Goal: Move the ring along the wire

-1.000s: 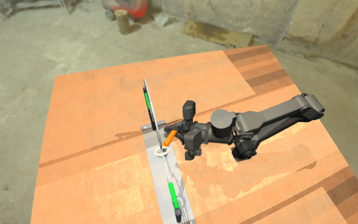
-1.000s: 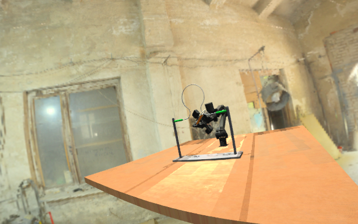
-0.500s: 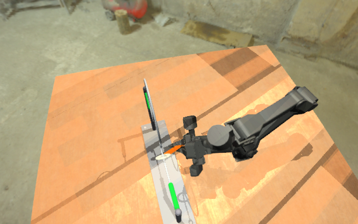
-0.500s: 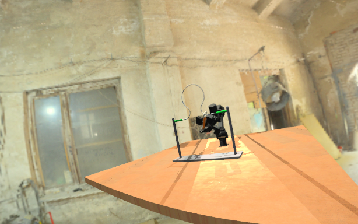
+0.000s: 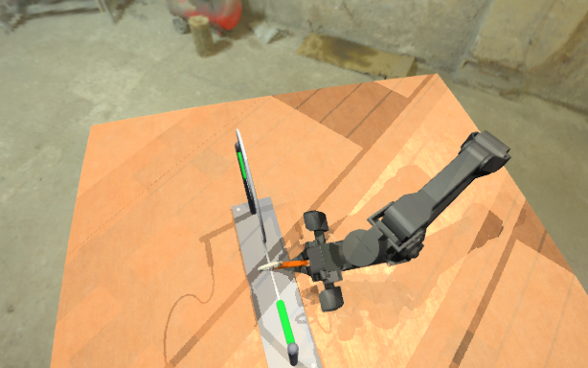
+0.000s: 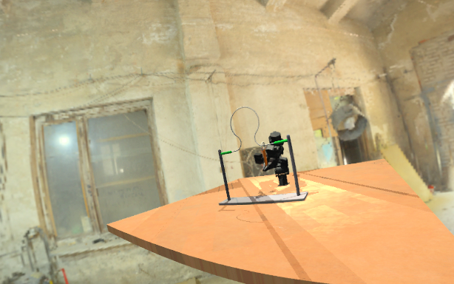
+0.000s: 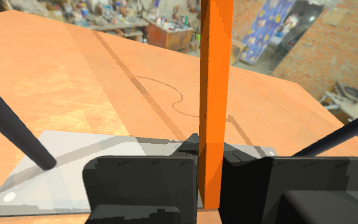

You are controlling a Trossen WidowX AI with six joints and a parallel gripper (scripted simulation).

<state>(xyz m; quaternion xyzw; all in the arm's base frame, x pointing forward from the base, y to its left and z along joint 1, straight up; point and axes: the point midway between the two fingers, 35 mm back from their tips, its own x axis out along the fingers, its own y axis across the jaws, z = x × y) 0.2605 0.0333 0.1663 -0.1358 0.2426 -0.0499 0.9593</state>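
We see the gripper (image 7: 210, 172) closed on the orange handle (image 7: 215, 100), which in the wrist view stands straight up from between the two dark fingers. From the top view the handle (image 5: 293, 264) runs roughly level from the gripper (image 5: 306, 264) toward the wire, and the pale ring (image 5: 269, 266) at its far end sits around the thin grey wire (image 5: 274, 283), between the two green parts. Whether the ring touches the wire there we cannot tell. The nearer green part (image 5: 285, 322) lies just beyond the ring, leading to the near post (image 5: 292, 354); the farther green part (image 5: 241, 166) sits up by the far post (image 5: 250, 192).

From the exterior view the ring (image 6: 262, 144) hangs at the foot of the wire's tall loop (image 6: 245, 122), close to the right-hand green part (image 6: 280, 141) and its post (image 6: 293, 166), well apart from the left-hand green part (image 6: 229, 151). The posts stand on a grey base plate (image 6: 266, 200) on the orange wooden table (image 6: 333, 229). The dark arm (image 5: 431, 192) reaches in from the table's right side in the top view.
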